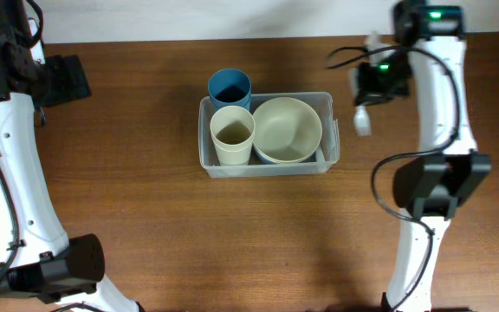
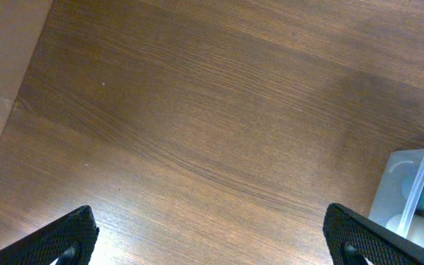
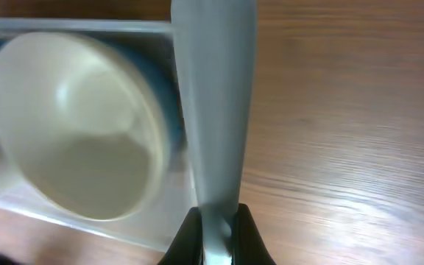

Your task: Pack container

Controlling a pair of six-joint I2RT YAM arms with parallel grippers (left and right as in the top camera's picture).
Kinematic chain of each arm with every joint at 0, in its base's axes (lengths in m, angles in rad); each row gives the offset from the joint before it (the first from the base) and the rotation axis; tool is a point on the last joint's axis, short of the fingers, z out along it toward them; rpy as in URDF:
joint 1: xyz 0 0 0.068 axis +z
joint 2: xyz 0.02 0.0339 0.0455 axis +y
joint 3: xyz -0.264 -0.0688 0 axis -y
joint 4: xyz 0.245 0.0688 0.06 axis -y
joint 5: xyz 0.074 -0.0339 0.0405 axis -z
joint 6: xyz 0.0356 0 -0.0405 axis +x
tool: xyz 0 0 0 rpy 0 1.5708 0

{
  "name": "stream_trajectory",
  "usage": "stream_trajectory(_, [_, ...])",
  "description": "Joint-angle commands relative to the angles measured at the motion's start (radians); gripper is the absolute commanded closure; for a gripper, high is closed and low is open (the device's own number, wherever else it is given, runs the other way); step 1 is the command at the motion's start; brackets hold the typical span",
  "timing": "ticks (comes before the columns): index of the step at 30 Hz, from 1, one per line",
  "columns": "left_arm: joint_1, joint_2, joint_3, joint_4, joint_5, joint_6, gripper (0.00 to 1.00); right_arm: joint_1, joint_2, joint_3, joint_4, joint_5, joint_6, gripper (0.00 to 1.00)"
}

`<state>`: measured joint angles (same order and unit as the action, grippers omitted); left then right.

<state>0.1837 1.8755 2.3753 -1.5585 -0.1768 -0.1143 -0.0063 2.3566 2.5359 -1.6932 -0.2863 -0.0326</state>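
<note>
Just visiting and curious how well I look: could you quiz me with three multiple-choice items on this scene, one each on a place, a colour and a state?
1. The bowl sits: A in the container; B on a shelf; C on the floor.
2. The cup beside the cream cup is: A red; B blue; C green.
3. The right end effector is: A open; B shut on a utensil; C unseen.
Answers: 1 A, the container's walls ring it. 2 B, the blue cup shows overhead. 3 B, it pinches the pale utensil.

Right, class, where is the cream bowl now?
Overhead, the cream bowl sits in the right half of the clear container, just right of the cream cup.
</note>
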Motion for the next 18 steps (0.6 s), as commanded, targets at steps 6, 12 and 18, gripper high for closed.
stream_trajectory(6, [0.002,-0.028,0.012,0.002,-0.011,-0.009,0.0,0.085,-0.016,0.013,-0.006,-0.017,0.096,0.96])
stream_trajectory(12, [0.002,-0.028,0.012,0.002,-0.011,-0.009,0.0,0.086,-0.016,-0.025,-0.006,-0.019,0.128,0.95])
stream_trajectory(18, [0.002,-0.028,0.012,0.002,-0.011,-0.009,0.0,0.101,-0.016,-0.073,-0.006,-0.016,0.127,0.92])
